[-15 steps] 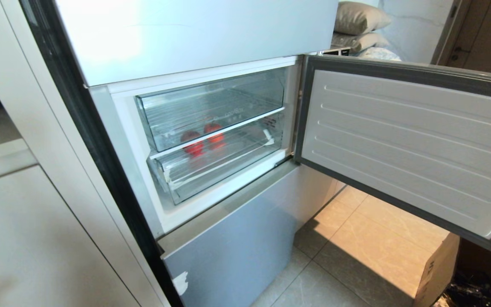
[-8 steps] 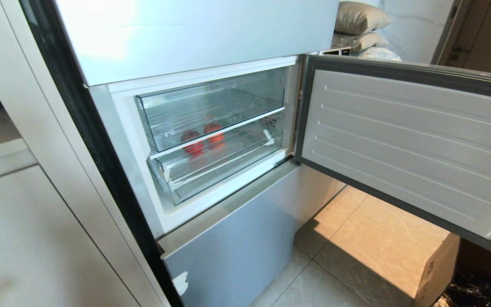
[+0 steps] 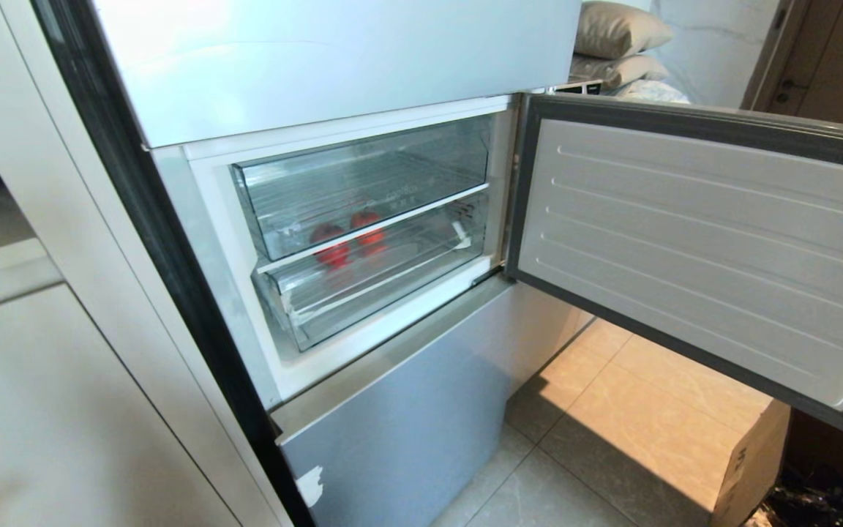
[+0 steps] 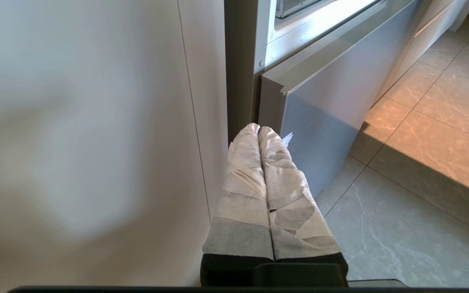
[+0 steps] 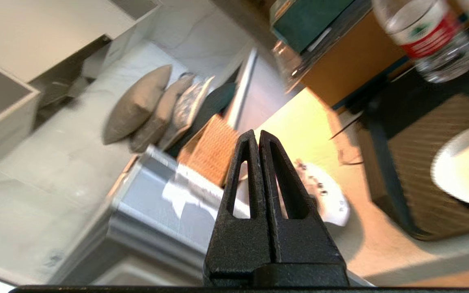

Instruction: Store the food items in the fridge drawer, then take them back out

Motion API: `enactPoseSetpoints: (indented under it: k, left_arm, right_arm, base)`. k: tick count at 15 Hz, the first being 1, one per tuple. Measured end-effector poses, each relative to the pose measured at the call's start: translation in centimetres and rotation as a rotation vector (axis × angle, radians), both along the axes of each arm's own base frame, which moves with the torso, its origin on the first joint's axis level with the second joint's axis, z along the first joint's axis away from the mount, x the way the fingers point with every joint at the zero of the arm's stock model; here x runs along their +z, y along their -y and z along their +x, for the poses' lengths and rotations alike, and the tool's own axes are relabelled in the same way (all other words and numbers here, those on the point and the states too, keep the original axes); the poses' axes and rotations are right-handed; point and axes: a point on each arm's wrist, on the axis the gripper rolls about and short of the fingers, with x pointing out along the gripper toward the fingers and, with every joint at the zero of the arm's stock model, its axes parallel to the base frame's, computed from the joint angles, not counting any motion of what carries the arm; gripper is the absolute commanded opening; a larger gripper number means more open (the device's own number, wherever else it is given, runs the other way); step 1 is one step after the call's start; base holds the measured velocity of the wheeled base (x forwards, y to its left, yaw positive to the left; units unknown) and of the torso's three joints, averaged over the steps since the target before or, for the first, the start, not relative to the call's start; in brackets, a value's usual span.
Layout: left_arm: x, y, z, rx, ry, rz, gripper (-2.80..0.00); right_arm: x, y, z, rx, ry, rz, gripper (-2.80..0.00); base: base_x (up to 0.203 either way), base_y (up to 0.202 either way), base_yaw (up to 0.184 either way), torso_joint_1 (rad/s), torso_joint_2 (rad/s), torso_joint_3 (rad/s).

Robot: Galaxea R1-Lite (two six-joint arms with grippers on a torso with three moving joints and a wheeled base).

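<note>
Tomatoes (image 3: pixel 330 244) sit behind the closed fridge drawer (image 3: pixel 377 274); removal step pending. Both tools, left (image 4: pixel 259 129) and right (image 5: pixel 257 134), pressed together, empty. Next: right tool must pull drawer out.

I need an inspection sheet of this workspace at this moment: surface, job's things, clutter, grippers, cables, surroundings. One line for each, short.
Surface: tiled floor, bare where it shows, partly sunlit.
Job's things: two red food items seen through clear plastic inside the fridge; lower fridge drawer pushed in; which drawer holds them cannot be told.
Clutter: cardboard box on the floor under the open fridge door.
Grippers: left gripper shut, empty, low beside the fridge's bottom panel; right gripper shut, empty, pointing away from the fridge.
Cables: dark tangle beside the box, unclear.
Surroundings: pillows behind the fridge; water bottle, white plate.
</note>
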Motion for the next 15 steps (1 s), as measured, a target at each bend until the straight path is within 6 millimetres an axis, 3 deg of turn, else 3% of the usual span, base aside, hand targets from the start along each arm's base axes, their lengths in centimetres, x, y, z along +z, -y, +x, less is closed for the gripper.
enactPoseSetpoints:
  k: [8, 11, 15]
  left_arm:
    - [0.0, 0.0, 0.0, 0.000, 0.000, 0.000, -2.80]
    - [0.0, 0.0, 0.0, 0.000, 0.000, 0.000, -2.80]
    - [0.0, 0.0, 0.0, 0.000, 0.000, 0.000, -2.80]
  right_arm:
    - [-0.4, 6.6, 4.1, 0.336, 0.002, 0.221, -2.80]
    - [-0.7, 7.5, 5.0, 0.503, 0.003, 0.313, -2.80]
    - [-0.7, 7.1, 6.2, 0.680, -0.002, 0.392, -2.80]
  base:
    - [0.000, 0.000, 0.000, 0.000, 0.00, 0.000]
    - [0.000, 0.000, 0.000, 0.000, 0.00, 0.000]
    - [0.000, 0.000, 0.000, 0.000, 0.00, 0.000]
